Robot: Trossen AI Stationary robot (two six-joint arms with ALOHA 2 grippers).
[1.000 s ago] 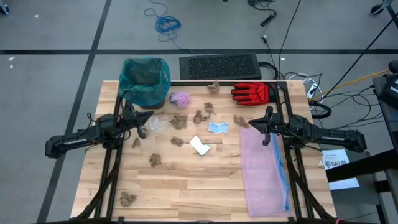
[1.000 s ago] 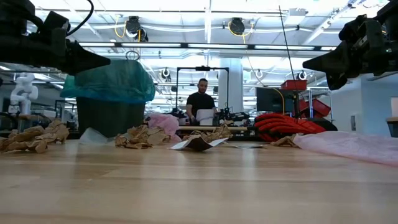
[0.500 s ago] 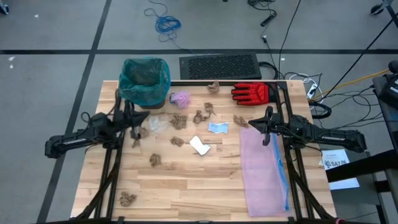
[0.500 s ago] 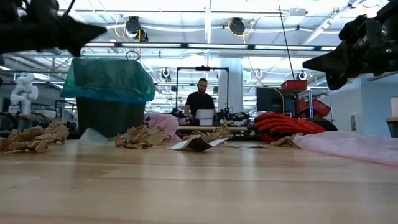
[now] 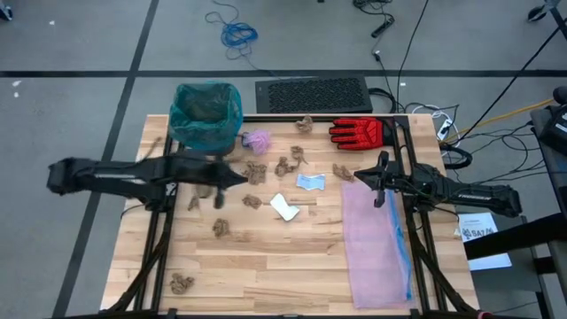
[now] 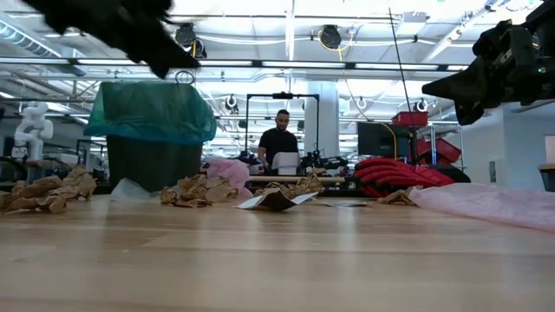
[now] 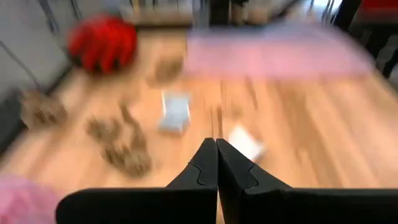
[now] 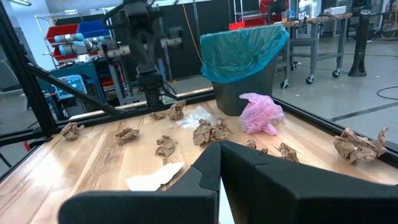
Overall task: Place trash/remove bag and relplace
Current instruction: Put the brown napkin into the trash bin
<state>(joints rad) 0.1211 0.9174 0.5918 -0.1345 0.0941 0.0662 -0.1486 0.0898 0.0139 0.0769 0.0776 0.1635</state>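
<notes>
The trash lies scattered over the table's far half: brown paper wads (image 5: 255,170) (image 5: 285,164) (image 5: 221,228), a purple piece (image 5: 257,140), a white scrap (image 5: 284,206) and a pale blue one (image 5: 310,182). The teal bag (image 5: 205,113) lines a dark bin at the far left corner, its rim folded over the bin's edge (image 6: 152,113). My left gripper (image 5: 241,177) (image 7: 216,143) is shut and empty, slanting down above the wads left of the middle. My right gripper (image 5: 357,175) (image 8: 219,146) waits shut and level at the right.
A red glove (image 5: 357,131) lies at the far right. A pale pink bag with a blue strip (image 5: 376,244) is spread flat along the right side. One brown wad (image 5: 182,283) sits near the front left corner. Bare wood (image 5: 283,275) fills the near half.
My left gripper has risen and swung out from the left side toward the table's middle, tipping from level to slanting downward. It stays shut and empty. Nothing on the table has moved.
</notes>
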